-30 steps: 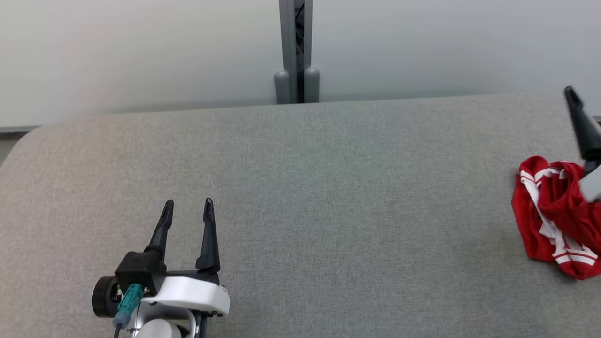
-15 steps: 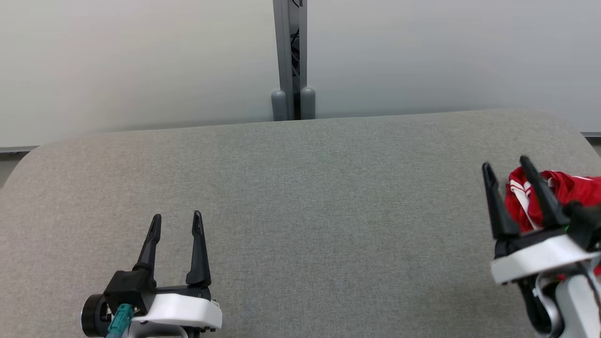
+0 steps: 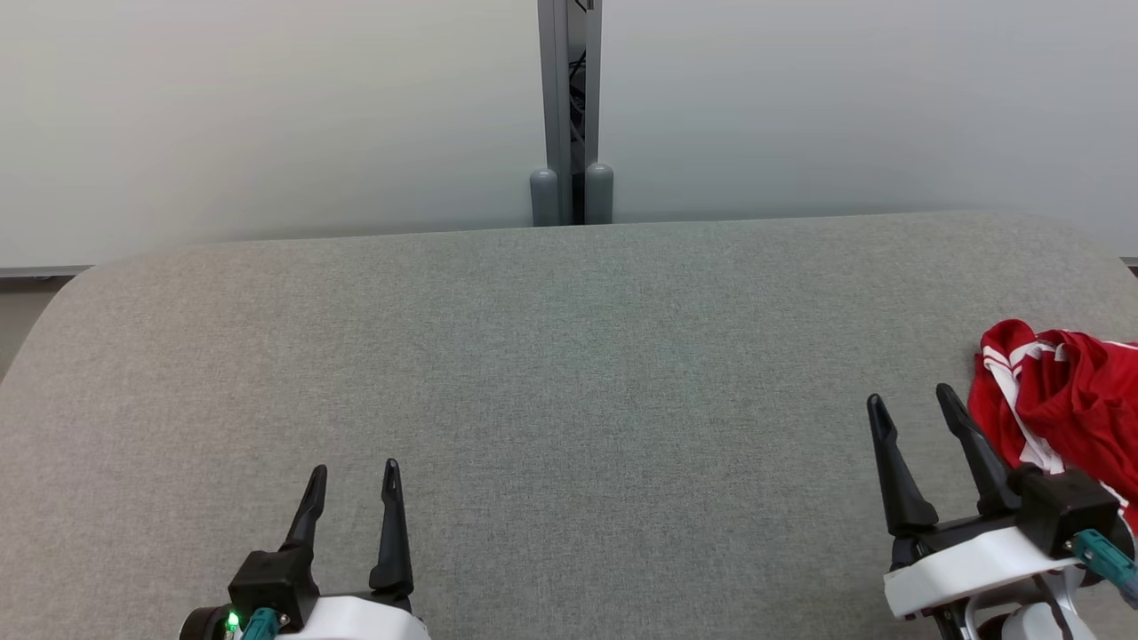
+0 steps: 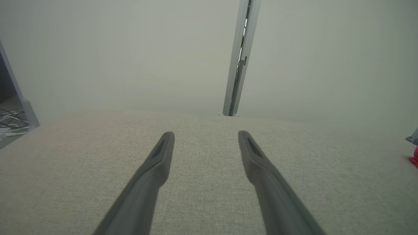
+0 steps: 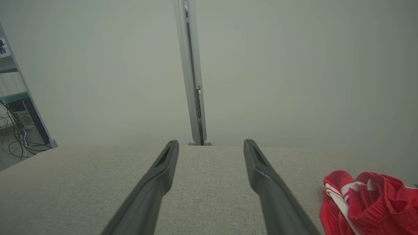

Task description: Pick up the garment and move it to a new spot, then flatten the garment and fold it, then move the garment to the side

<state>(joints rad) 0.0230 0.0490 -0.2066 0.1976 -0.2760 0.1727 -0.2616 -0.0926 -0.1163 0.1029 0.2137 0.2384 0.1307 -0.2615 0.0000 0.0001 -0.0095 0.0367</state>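
Red cloth with white stripes, the garment (image 3: 1062, 418), is seen bunched in a loose heap at the right edge of the grey padded surface (image 3: 569, 356), about midway between its near and far edges. The heap's shape appears little altered from a second ago, and no fold or flattening can be made out in it.

What has changed is the right gripper (image 3: 911, 400). A second ago it was reached out over the garment at the right edge; half a second ago it was held in front of the heap; now it has been drawn back toward the near right corner, fingers pointing away from the robot, with the garment just beside its outer finger. Whether cloth and finger touch cannot be told. Its jaws are spread wide and nothing is held between them.

The left gripper (image 3: 356, 471) is parked at the near edge, left of centre, likewise spread wide and empty. Part of the shift between pictures is owed to the head camera.

The pick-up is therefore judged not yet done: the reach was withdrawn without cloth, so a fresh approach is needed.
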